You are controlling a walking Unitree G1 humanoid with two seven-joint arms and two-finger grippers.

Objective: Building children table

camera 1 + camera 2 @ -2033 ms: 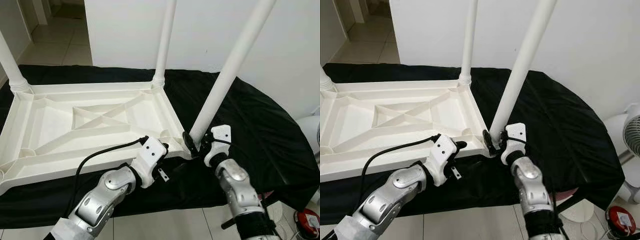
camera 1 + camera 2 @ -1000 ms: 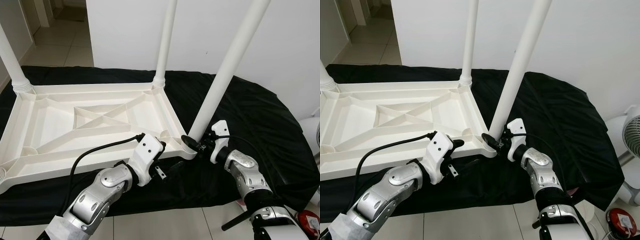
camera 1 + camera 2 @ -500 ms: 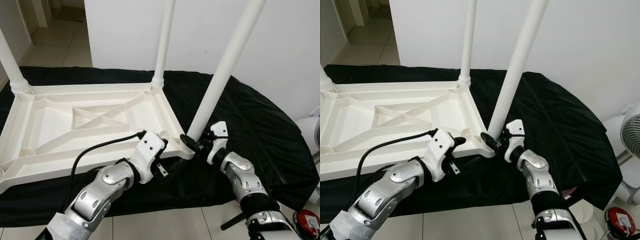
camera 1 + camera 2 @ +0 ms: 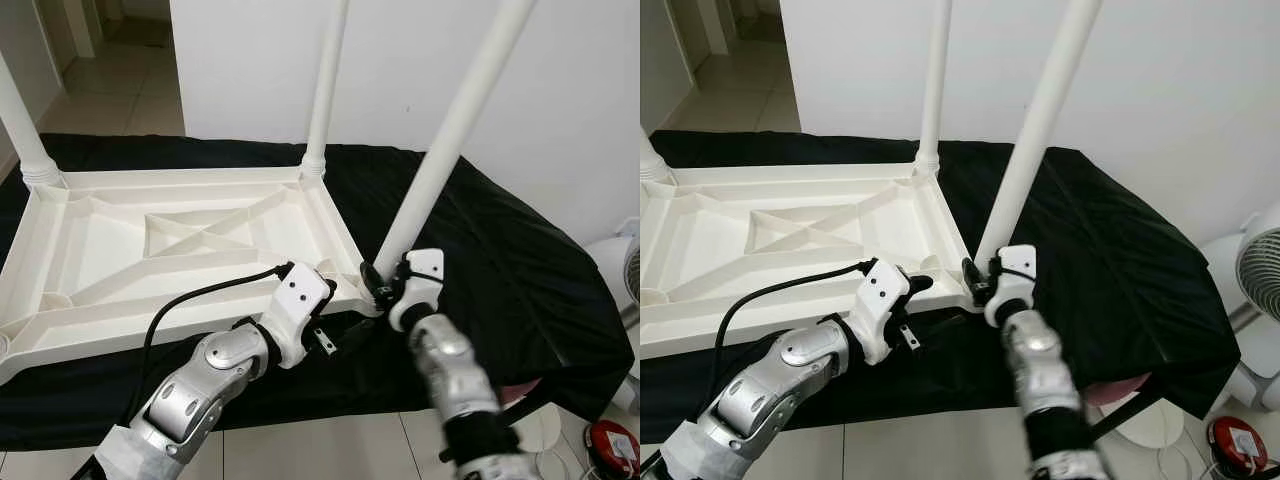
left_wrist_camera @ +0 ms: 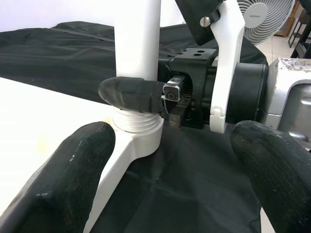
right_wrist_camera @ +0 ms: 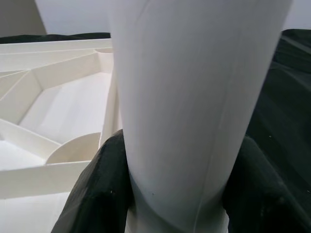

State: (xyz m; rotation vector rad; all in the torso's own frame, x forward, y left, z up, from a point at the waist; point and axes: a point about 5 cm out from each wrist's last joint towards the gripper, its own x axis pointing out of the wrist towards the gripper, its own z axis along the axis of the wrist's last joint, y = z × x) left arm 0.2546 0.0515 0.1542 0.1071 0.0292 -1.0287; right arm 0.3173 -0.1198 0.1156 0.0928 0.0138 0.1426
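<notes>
**A:** Where are your hands?

**B:** Lower centre of the head views. Your right hand (image 4: 383,283) is clamped around the base of the tilted white leg (image 4: 447,140), right at the threaded collar on the tabletop's near right corner. In the right wrist view you see a black finger (image 6: 99,194) on each side of the leg, touching it.

**A:** And the left?

**B:** Your left hand (image 4: 335,305) sits at the tabletop's near edge, just left of that corner. Fingers (image 5: 63,179) spread apart, nothing between them; the left wrist view looks straight at the collar and the right hand.

**A:** The table itself?

**B:** The upside-down white tabletop (image 4: 120,250) lies at centre left on the surface, which is draped in black cloth (image 4: 520,270). Two further legs stand upright: far right corner (image 4: 325,90) and far left corner (image 4: 20,125). Fan (image 4: 1260,270) at the right edge.
</notes>
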